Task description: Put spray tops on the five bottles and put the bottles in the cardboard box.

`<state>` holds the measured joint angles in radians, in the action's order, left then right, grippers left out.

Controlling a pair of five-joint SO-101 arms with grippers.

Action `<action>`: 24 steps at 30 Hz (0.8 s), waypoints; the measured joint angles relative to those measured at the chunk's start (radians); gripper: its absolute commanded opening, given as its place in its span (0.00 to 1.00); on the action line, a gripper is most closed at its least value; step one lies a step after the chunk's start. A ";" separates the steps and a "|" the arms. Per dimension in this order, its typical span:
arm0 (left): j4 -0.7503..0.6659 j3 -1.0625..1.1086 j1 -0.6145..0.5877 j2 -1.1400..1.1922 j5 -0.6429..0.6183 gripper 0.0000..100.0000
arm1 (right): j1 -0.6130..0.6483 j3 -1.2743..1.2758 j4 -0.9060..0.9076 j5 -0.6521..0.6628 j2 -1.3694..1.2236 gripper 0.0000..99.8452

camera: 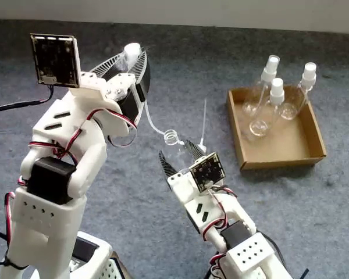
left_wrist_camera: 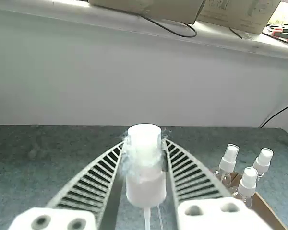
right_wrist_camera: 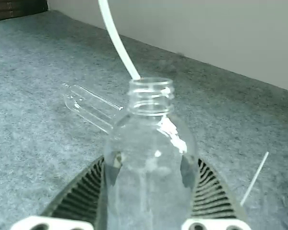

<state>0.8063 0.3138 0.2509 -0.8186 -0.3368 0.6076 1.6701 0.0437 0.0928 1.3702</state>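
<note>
Jaws of the left gripper [left_wrist_camera: 144, 143] pinch a spray top [left_wrist_camera: 145, 177]. Its tube tip is at the neck rim of an open bottle [right_wrist_camera: 151, 158], which the right gripper [right_wrist_camera: 151, 165] clamps well apart from the cardboard box [camera: 279, 152]. Three capped bottles [camera: 273, 96] lie inside that box. A fifth uncapped bottle [right_wrist_camera: 89, 103] lies outside it on the surface, so two remain.

cardboard box [camera: 279, 158]: three bottles [camera: 266, 99] inside | spray top [left_wrist_camera: 145, 184] in left gripper [left_wrist_camera: 145, 143], tube [right_wrist_camera: 117, 43] at mouth of bottle [right_wrist_camera: 151, 143] in right gripper [right_wrist_camera: 151, 163]
</note>
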 measured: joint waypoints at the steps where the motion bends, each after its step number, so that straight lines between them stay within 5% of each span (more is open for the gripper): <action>1: -0.020 0.015 0.000 0.000 0.000 0.00 | 0.000 0.000 0.000 0.000 0.000 0.09; 24: -0.071 -0.006 0.038 0.000 0.003 0.00 | 0.000 0.000 0.000 0.000 0.000 0.09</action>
<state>0.7357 0.3076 0.2892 -0.8186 -0.3337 0.6076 1.6701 0.0437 0.0928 1.3702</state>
